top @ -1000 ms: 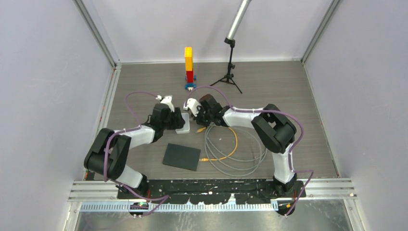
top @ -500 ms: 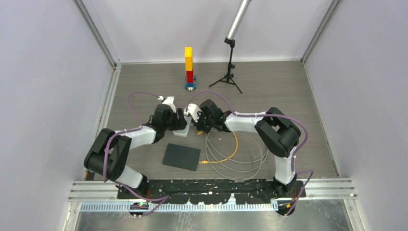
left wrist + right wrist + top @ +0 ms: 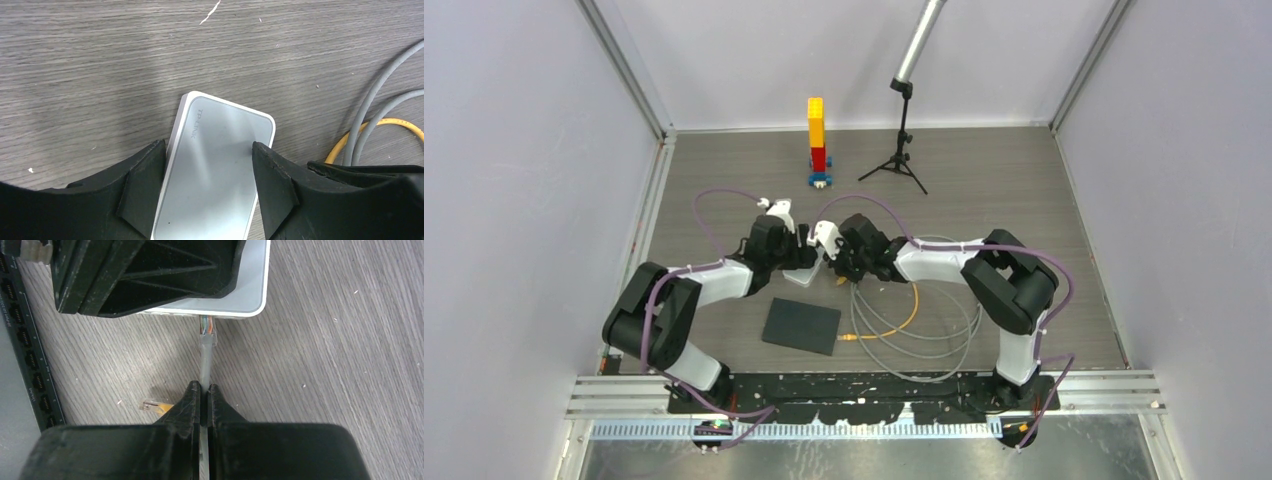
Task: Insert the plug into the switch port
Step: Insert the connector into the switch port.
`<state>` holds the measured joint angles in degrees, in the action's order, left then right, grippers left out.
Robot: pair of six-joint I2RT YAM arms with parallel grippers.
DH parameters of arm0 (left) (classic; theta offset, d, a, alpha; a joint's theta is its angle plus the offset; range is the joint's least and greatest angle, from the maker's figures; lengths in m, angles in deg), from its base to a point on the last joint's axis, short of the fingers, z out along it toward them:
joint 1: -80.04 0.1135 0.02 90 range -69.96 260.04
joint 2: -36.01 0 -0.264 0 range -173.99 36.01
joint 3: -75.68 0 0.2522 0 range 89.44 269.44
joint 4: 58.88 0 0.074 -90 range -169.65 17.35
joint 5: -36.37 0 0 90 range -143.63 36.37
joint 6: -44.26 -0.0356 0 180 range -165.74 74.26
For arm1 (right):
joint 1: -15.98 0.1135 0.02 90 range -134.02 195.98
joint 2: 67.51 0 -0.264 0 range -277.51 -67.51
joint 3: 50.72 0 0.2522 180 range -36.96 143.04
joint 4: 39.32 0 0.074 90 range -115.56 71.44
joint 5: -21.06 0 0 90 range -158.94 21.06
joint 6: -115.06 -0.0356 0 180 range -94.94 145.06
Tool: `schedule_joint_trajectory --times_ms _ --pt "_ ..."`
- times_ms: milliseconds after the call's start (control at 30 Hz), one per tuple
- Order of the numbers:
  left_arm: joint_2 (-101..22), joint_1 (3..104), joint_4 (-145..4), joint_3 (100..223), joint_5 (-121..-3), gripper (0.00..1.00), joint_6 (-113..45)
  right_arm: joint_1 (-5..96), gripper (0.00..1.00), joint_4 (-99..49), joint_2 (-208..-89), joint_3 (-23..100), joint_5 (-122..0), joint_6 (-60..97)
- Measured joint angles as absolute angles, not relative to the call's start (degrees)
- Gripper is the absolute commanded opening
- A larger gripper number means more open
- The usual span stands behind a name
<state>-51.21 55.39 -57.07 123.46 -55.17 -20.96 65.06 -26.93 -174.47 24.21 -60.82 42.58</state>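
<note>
L end effector (image 3: 206, 165) jaws spread wide astride white switch box (image 3: 220, 135), close by its long sides, can't tell if pressing. R end effector (image 3: 204, 388) clamped on grey cable (image 3: 205, 360) just behind plug (image 3: 207, 330) — plug tip meets switch port (image 3: 204, 315) in box's side, body mostly outside. Box lies flat on counter (image 3: 325, 365).

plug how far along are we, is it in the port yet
Done: the right hand is shut on the cable, with the plug lined up at the side of the switch. In hand: the plug's tip is at the switch's edge, most of its clear body showing, while the left hand straddles the switch. Left: push it fully in, then let go.
</note>
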Motion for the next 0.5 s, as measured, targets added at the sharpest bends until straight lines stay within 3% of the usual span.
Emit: schedule_joint_trajectory --times_ms 500 --pt "-51.96 55.30 -57.01 124.13 -53.84 0.62 -19.83 65.50 0.01 -26.53 -171.91 22.52 -64.80 41.75"
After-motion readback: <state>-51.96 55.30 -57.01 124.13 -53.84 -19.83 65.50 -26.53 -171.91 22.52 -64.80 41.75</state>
